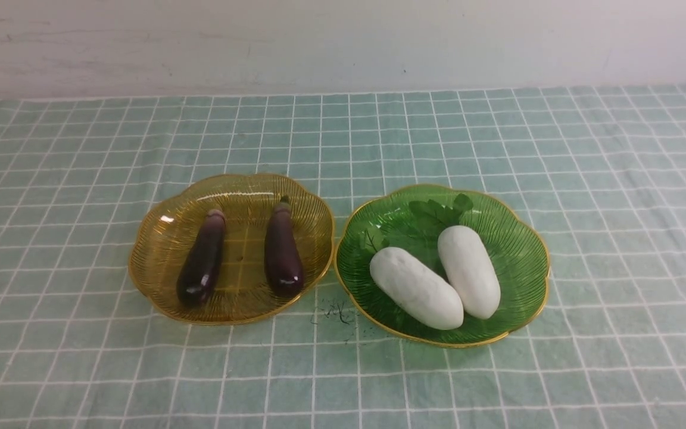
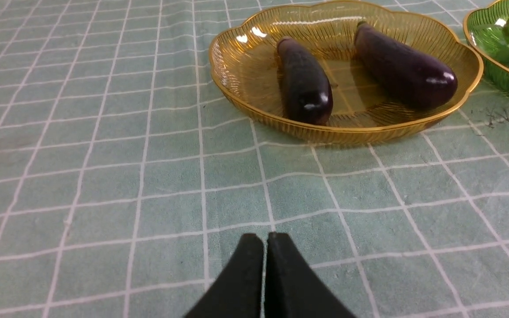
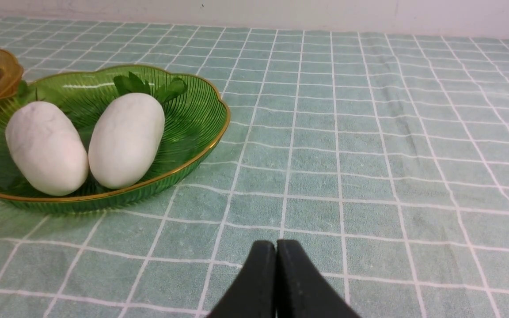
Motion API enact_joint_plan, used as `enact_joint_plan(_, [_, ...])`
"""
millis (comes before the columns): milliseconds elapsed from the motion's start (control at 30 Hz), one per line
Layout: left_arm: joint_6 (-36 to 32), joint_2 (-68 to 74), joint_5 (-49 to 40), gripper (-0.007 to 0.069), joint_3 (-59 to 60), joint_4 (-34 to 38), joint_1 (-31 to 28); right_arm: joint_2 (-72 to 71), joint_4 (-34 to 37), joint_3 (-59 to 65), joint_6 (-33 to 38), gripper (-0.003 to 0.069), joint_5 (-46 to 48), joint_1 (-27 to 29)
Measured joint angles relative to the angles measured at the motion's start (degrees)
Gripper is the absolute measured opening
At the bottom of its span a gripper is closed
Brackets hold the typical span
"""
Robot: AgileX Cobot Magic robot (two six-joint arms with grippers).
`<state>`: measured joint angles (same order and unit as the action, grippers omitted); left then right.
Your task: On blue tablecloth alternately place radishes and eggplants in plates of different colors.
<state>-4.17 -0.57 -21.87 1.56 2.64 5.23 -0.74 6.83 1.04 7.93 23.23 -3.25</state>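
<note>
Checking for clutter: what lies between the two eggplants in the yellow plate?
Nothing: only bare plate floor shows between the left eggplant and the right eggplant in the yellow plate. They lie apart, seen in the front and left wrist views.

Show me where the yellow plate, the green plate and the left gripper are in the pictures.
yellow plate (image 1: 158,238): front view, bare ribbed wall on its left side.
green plate (image 1: 521,262): front view, bare ribbed wall on its right side.
left gripper (image 2: 265,240): left wrist view, seam between its closed black fingertips.
</note>
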Motion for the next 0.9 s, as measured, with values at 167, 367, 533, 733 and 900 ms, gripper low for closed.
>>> enact_joint_plan(167, [0.0, -0.02, 0.0, -0.0008, 0.0, 0.0, 0.0, 0.0, 0.0, 0.0, 0.0, -0.0015, 0.0, 0.0])
enact_joint_plan(367, [0.92, -0.02, -0.01, -0.0008, 0.0, 0.39, -1.64, 0.0, 0.0, 0.0, 0.0, -0.0015, 0.0, 0.0])
enact_joint_plan(533, [1.9, -0.02, -0.06, -0.0008, 0.0, 0.51, -2.01, 0.0, 0.0, 0.0, 0.0, -0.0015, 0.0, 0.0])
enact_joint_plan(733, [1.96, -0.02, -0.06, -0.0008, 0.0, 0.51, -2.08, 0.0, 0.0, 0.0, 0.0, -0.0015, 0.0, 0.0])
enact_joint_plan(900, [1.96, -0.02, -0.06, -0.0008, 0.0, 0.53, -2.08, 0.0, 0.0, 0.0, 0.0, -0.0015, 0.0, 0.0])
